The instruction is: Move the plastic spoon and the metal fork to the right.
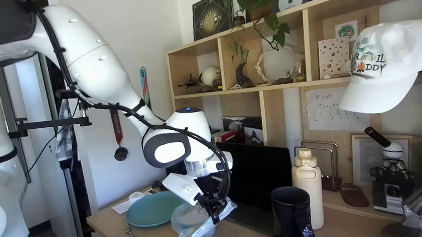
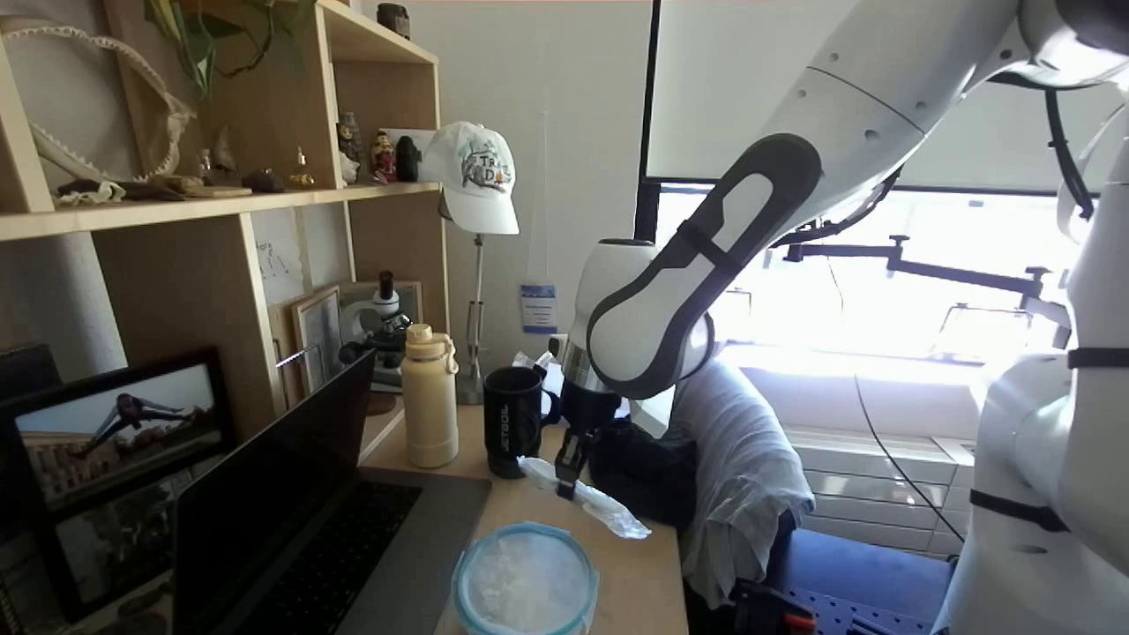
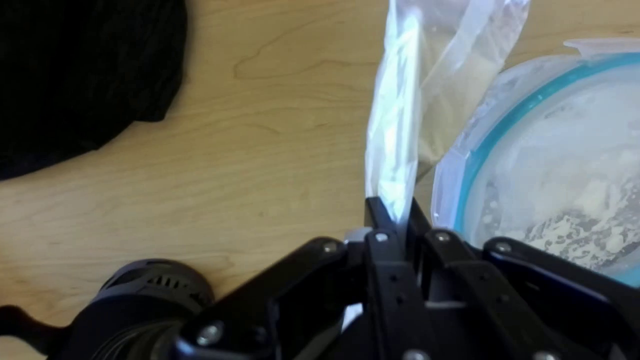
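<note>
A crumpled, clear plastic wrapper [image 3: 395,125] is pinched in my gripper [image 3: 393,206], whose fingertips are shut on it. In both exterior views the wrapper [image 2: 615,513] hangs from the gripper [image 2: 565,488] in a long folded strip above the desk. The metal fork [image 1: 132,236] lies on the desk near its edge in an exterior view, well apart from the gripper [image 1: 215,218]. The plastic spoon is in my gripper, in its clear wrapper.
Close to the wrapper stands a round container with a teal rim [image 3: 477,155]. A teal plate [image 1: 154,210] lies by the fork. The laptop [image 2: 379,529], black mug [image 2: 514,423], cream bottle [image 2: 429,397] and dark cloth [image 3: 90,75] surround the work area.
</note>
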Motion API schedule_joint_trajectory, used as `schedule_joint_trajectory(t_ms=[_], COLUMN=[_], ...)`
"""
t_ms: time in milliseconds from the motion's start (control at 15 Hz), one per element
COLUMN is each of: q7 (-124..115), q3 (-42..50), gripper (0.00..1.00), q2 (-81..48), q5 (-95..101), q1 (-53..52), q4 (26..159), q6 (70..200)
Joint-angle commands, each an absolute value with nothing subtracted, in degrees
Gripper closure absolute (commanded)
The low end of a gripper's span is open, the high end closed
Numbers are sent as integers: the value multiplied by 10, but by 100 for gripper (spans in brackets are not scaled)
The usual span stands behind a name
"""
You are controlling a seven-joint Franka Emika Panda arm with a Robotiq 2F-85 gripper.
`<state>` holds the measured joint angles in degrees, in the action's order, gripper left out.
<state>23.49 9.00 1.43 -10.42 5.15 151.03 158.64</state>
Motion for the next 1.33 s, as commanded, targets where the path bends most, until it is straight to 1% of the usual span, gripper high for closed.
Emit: schedule_joint_trajectory(t_ms=[0,533,1267], q7=[303,419,430], q3=[86,86,84], gripper=[95,95,95], q2=[-16,-73,-124], q5=[-164,-265,-280], q1=[57,65,78], q4=[1496,1464,1447], q6=[1598,1588,1582])
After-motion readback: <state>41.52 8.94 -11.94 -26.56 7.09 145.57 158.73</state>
